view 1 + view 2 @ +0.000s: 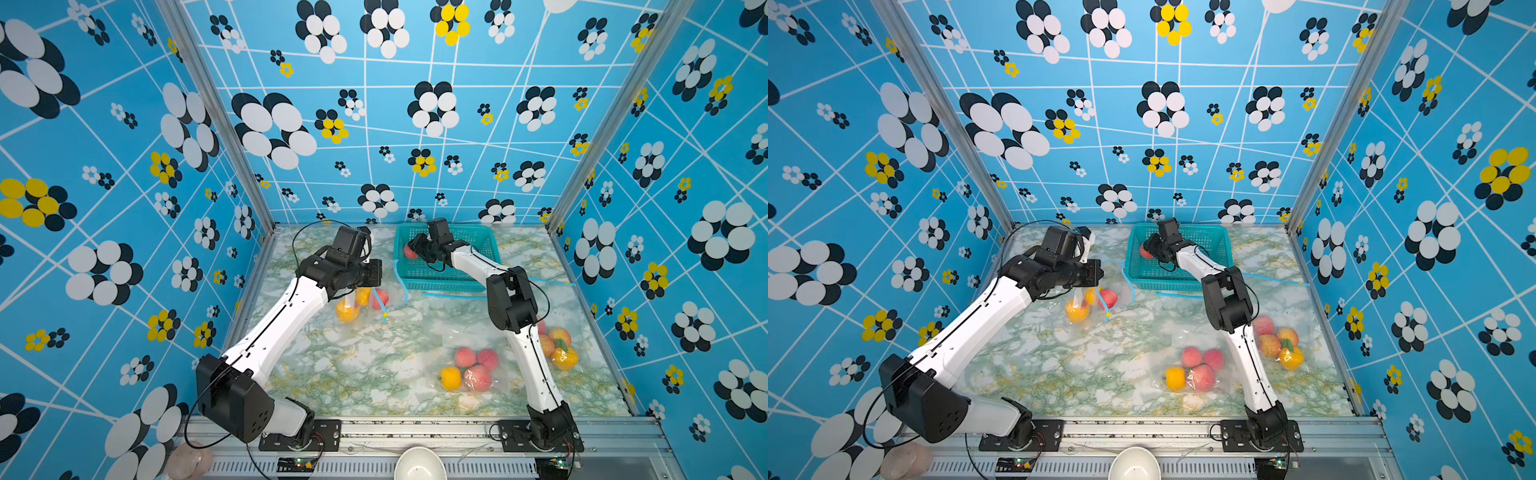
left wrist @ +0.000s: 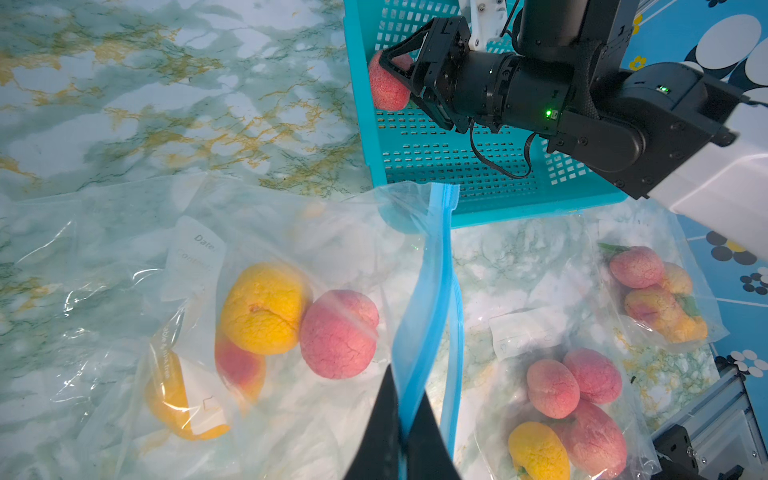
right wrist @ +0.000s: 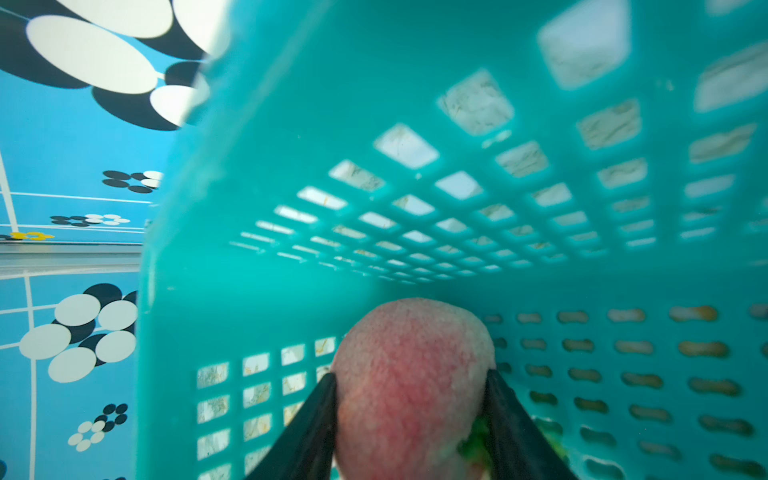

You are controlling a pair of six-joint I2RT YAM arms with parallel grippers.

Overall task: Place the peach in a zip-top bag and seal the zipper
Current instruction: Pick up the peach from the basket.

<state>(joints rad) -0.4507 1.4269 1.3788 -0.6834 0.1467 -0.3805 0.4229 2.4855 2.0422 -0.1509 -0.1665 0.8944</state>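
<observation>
Right tool (image 3: 411, 374) clasps the peach (image 2: 384, 89) inside the basket (image 2: 457, 166); left tool (image 2: 403, 386), pinching the bag (image 2: 432, 291) rim, holds its mouth just beside the basket.

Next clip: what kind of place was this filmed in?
Probably a robot test booth, not a home: flower-print walls on metal framing, a marble-pattern tabletop, and a left arm and right arm bolted to a front rail.

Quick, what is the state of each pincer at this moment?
Left pincer: closed on the blue zipper strip of the zip-top bag.
Right pincer: closed on the peach inside the teal basket.
</observation>
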